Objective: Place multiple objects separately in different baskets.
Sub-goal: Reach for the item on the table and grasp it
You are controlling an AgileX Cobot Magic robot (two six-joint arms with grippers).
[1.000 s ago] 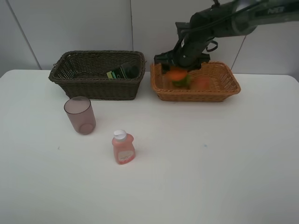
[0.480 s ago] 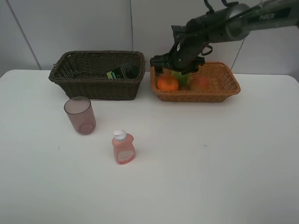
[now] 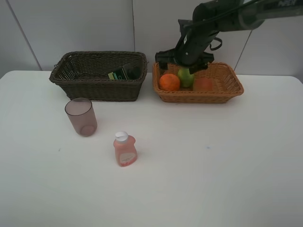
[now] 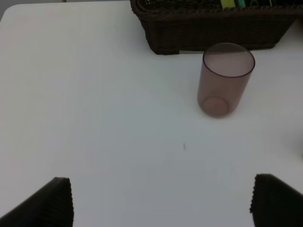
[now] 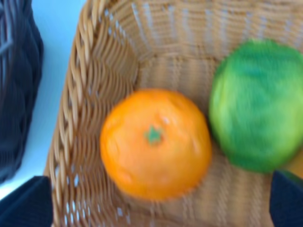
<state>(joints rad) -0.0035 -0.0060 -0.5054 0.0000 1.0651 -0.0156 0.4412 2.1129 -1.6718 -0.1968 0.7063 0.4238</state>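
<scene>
The orange (image 3: 169,82), the green mango-like fruit (image 3: 185,76) and the red-yellow fruit (image 3: 203,84) lie in the orange-tan basket (image 3: 230,90). My right gripper (image 3: 183,64) hovers open and empty just above them. The right wrist view shows the orange (image 5: 156,142) and the green fruit (image 5: 258,123) side by side in the basket (image 5: 80,109). The dark green pump bottle (image 3: 124,73) lies in the dark brown basket (image 3: 97,87). The mauve cup (image 3: 81,116) and the pink bottle (image 3: 125,149) stand on the table. My left gripper (image 4: 161,208) is open over the table, short of the cup (image 4: 225,78).
The two baskets stand side by side at the table's back edge (image 3: 142,71), before a white wall. The dark basket's corner (image 4: 189,38) lies just beyond the cup in the left wrist view and also shows in the right wrist view (image 5: 16,94).
The orange left my right gripper and now rests in the orange-tan basket beside the green fruit. The right gripper opened and lifted slightly. Cup and pink bottle have not moved.
</scene>
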